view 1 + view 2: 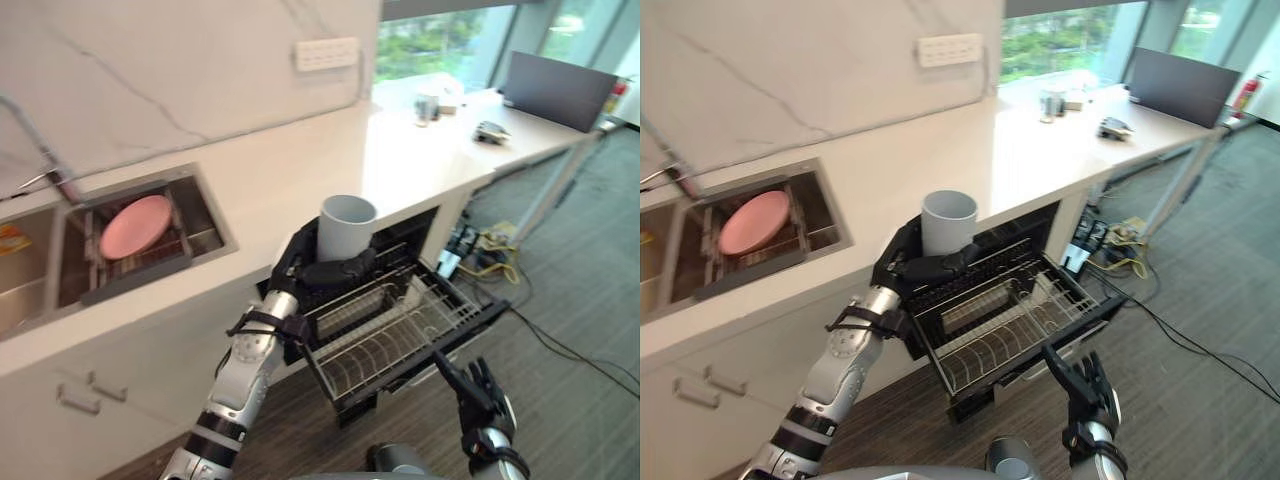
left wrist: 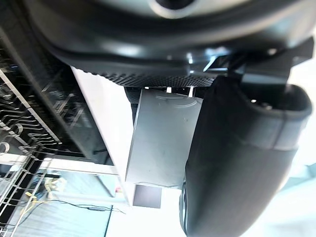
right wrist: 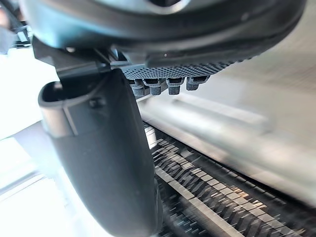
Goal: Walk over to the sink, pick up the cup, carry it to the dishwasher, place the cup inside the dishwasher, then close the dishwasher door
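Observation:
My left hand [image 1: 322,268] is curled round a pale grey cup [image 1: 345,228], holding it upright just above the back left corner of the pulled-out dishwasher rack [image 1: 395,335]. The left wrist view shows the cup [image 2: 163,143] gripped between thumb [image 2: 237,158] and palm. The dishwasher door [image 1: 470,335] hangs open under the rack. My right hand [image 1: 478,392] hovers low in front of the rack, fingers spread and empty. In the right wrist view the thumb [image 3: 106,153] sits above the wire rack [image 3: 207,197].
A sink [image 1: 205,215] on the left holds a pink plate [image 1: 135,225] in a drainer. The white counter [image 1: 400,160] runs to the right with small items and a laptop [image 1: 558,90]. Cables [image 1: 490,255] lie on the carpet right of the dishwasher.

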